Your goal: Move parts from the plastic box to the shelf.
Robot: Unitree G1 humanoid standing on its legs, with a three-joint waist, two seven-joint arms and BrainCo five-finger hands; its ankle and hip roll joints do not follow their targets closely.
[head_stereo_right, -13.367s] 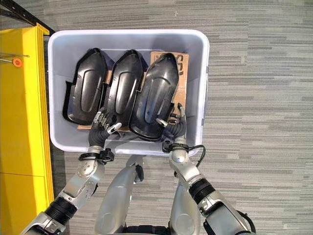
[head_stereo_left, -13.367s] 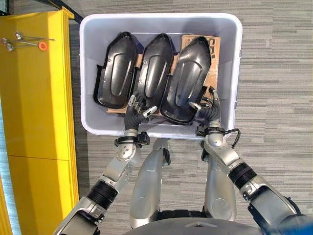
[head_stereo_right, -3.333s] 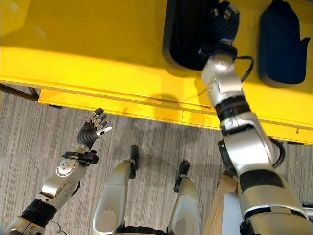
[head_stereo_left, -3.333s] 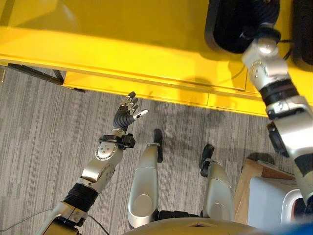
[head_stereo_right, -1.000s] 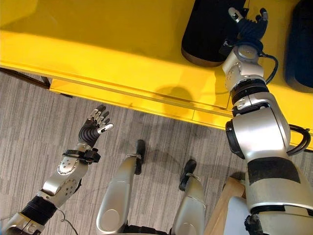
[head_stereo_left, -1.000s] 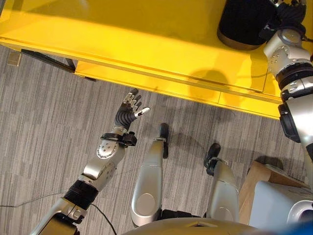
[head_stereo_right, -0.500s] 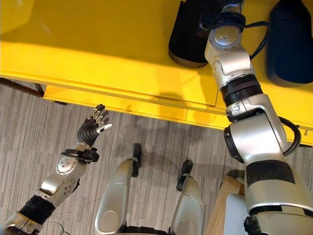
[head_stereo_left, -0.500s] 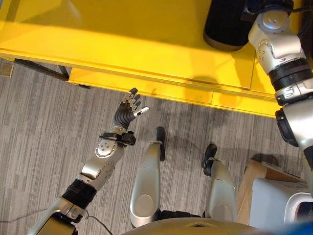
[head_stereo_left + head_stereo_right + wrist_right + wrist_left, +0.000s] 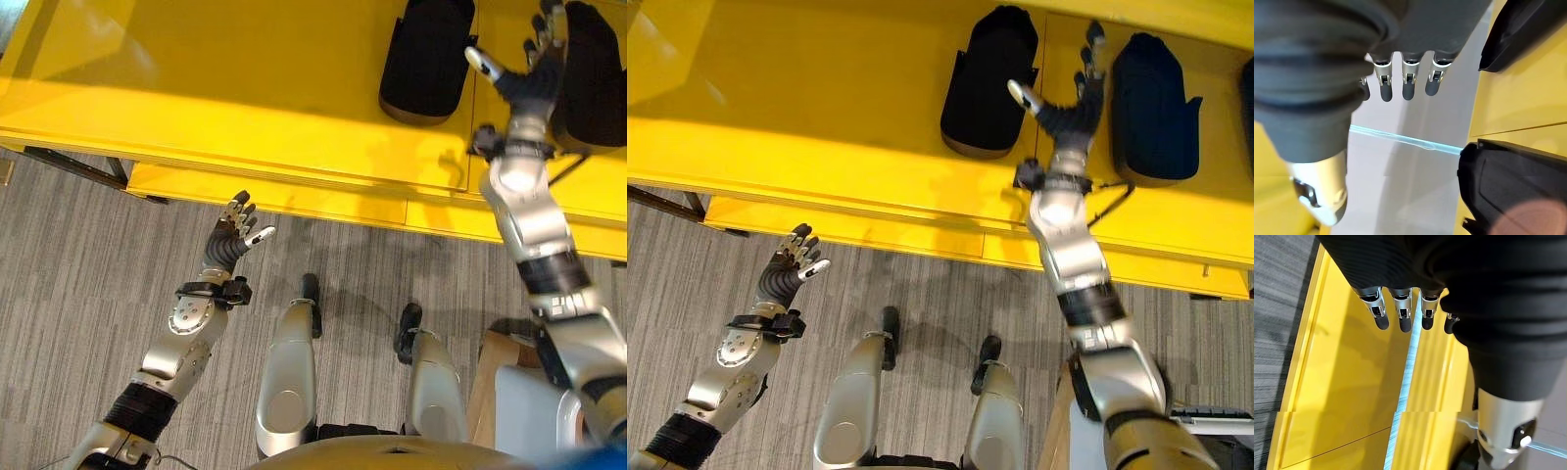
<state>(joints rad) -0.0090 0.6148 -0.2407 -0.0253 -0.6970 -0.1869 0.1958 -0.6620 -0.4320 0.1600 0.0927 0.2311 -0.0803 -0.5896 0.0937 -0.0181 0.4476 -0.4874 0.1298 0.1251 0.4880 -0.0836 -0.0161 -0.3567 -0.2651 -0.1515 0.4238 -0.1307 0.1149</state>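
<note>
right robot hand (image 9: 1070, 110) raised, fingers spread, between two black parts (image 9: 988, 83) on shelf (image 9: 823, 117)

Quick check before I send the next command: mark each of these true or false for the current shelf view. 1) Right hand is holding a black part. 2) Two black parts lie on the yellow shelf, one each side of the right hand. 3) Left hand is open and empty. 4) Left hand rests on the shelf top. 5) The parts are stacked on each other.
1) False. The right hand is open, fingers spread, between the parts, gripping nothing.
2) True. One black part lies to its left and the other black part to its right on the yellow shelf.
3) True. The left hand holds nothing.
4) False. It hangs over the floor in front of the shelf.
5) False. They lie side by side, apart.
</note>
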